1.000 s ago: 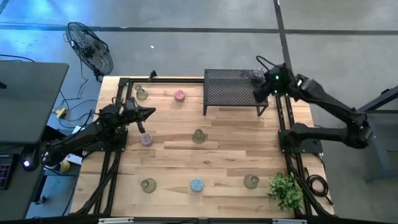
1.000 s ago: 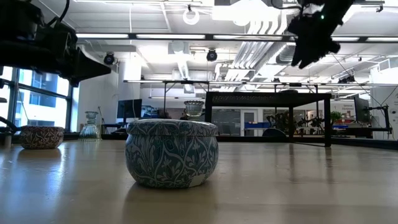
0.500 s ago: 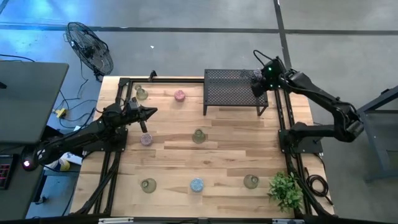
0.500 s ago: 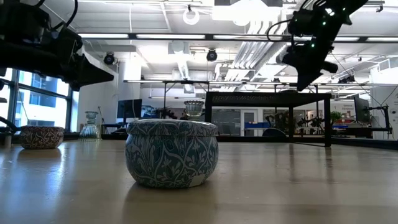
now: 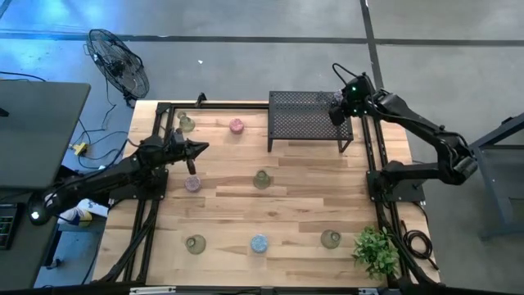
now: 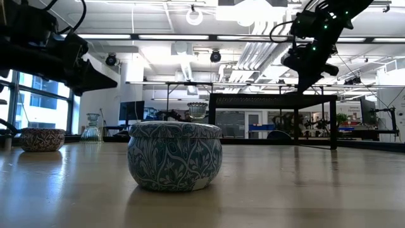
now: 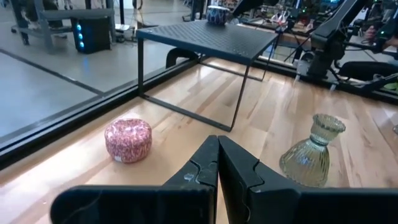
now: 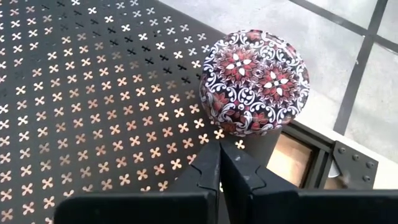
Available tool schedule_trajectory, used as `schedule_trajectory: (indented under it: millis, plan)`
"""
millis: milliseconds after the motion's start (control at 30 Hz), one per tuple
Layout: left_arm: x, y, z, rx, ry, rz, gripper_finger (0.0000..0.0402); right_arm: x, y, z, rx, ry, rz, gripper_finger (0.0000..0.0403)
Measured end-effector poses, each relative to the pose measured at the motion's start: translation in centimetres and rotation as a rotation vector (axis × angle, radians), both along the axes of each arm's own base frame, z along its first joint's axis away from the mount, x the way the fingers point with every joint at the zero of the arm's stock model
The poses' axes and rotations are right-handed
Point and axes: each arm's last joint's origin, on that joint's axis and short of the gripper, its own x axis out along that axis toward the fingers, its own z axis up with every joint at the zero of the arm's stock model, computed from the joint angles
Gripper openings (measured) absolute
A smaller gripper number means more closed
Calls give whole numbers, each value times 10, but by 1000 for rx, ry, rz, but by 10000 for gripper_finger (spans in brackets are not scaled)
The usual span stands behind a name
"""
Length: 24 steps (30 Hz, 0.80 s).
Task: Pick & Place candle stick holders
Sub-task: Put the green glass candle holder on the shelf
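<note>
Patterned in dark red and white, one round tin holder (image 8: pixel 254 81) sits on the black perforated rack (image 5: pixel 307 117), at its corner nearest the right edge of the table; the right wrist view shows it close to that corner, with nothing holding it. This looks like the only holder placed on the rack so far, so the task seems to be at its early part.

On the wooden table (image 5: pixel 295 215) seven holders are still waiting. Near the far left corner stand a pale glass one (image 5: pixel 187 124) and a pink tin (image 5: pixel 237 125). A purple-pink one (image 5: pixel 192 183) lies near the left edge, and an olive glass holder (image 5: pixel 261 179) stands about in the middle. Along the near edge there are an olive one (image 5: pixel 195 243), a light blue tin (image 5: pixel 259 243) and one more olive one (image 5: pixel 330 238), this last just beside the green plant (image 5: pixel 376 250).

The right gripper (image 5: pixel 336 114) hovers just beside the placed tin with its fingers pressed together and empty. The left gripper (image 5: pixel 196 148) is near the left edge, above the table and close to the purple-pink holder, also with fingers together and carrying nothing. I judge that the next holder is not yet picked.
</note>
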Motion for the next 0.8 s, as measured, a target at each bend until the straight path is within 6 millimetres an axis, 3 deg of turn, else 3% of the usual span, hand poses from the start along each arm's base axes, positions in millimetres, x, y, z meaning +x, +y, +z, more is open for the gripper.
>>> schedule_trajectory:
  millis: [167, 300, 400, 600, 800]
  plan:
    - [4, 2, 1, -33, -4, -7, 2, -1, 7, 7, -15, -29, 43, 1]
    - [10, 4, 13, -70, 23, -27, 2, -1, 31, 25, -77, -113, 108, 1]
    - [16, 7, 20, -92, 61, -28, 2, 2, 55, 27, -135, -203, 160, 0]
    - [34, 17, 24, -172, 197, -37, 2, 14, 96, 6, -262, -443, 297, 0]
    - [55, 27, 28, -219, 314, -91, 2, 29, 123, -13, -323, -604, 439, 0]
